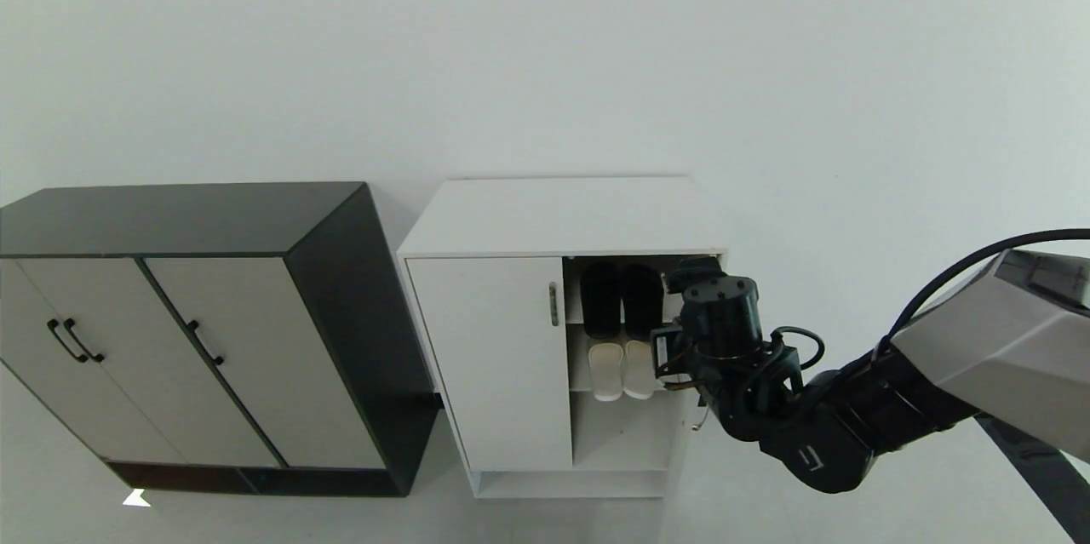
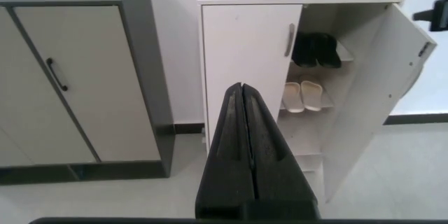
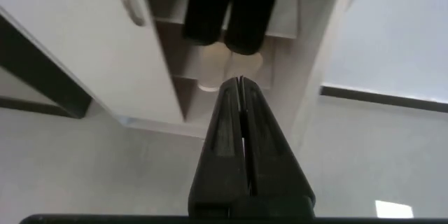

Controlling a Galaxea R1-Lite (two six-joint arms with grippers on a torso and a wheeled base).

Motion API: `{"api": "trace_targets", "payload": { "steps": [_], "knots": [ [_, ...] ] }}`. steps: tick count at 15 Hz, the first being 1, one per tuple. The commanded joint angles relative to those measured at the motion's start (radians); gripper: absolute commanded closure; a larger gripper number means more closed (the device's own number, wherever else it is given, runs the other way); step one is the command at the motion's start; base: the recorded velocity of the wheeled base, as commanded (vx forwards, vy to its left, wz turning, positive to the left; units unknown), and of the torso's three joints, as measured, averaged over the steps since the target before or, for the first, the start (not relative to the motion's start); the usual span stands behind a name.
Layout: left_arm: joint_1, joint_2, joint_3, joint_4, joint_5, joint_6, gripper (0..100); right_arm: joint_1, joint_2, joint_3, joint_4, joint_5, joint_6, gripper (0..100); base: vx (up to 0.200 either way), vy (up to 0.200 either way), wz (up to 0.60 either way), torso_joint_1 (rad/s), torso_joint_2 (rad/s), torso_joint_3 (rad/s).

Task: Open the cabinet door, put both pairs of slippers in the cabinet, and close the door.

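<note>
left gripper [image 2: 241, 88]: fingers pressed together, nothing held; kept well back from both cabinets.
dark cabinet [image 1: 341, 297]: noted at 9 o'clock of the white cabinet [image 1: 553, 216], just beside it; all three grey doors shut.
left door [image 1: 490, 357]: shut.
black slippers [image 1: 622, 299]: pair set on the top shelf inside.
white slippers [image 1: 622, 369]: pair set one shelf down, at 6 o'clock of the black pair.
right door [image 2: 378, 105]: swung open.
right gripper [image 3: 241, 84]: fingers pressed together, empty; seen at 3 o'clock of the slippers, near the open door.
</note>
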Motion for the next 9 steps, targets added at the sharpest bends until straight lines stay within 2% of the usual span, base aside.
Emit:
{"api": "trace_targets", "payload": {
  "steps": [1, 4, 9],
  "knots": [
    [0.000, 0.000, 0.000, 0.000, 0.001, -0.001, 100, -0.026, -0.011, 0.003, -0.001, -0.033, -0.026, 100, 0.000, 0.000, 0.00, 0.000, 0.00, 0.000],
    [0.000, 0.000, 0.000, -0.002, 0.001, -0.002, 100, -0.065, -0.034, 0.021, 0.016, -0.055, -0.054, 100, 0.000, 0.000, 0.00, 0.000, 0.00, 0.000],
    [0.000, 0.000, 0.000, -0.002, 0.001, -0.002, 100, -0.079, -0.031, 0.056, 0.116, -0.046, -0.060, 100, 0.000, 0.000, 0.00, 0.000, 0.00, 0.000]
  ]
}}
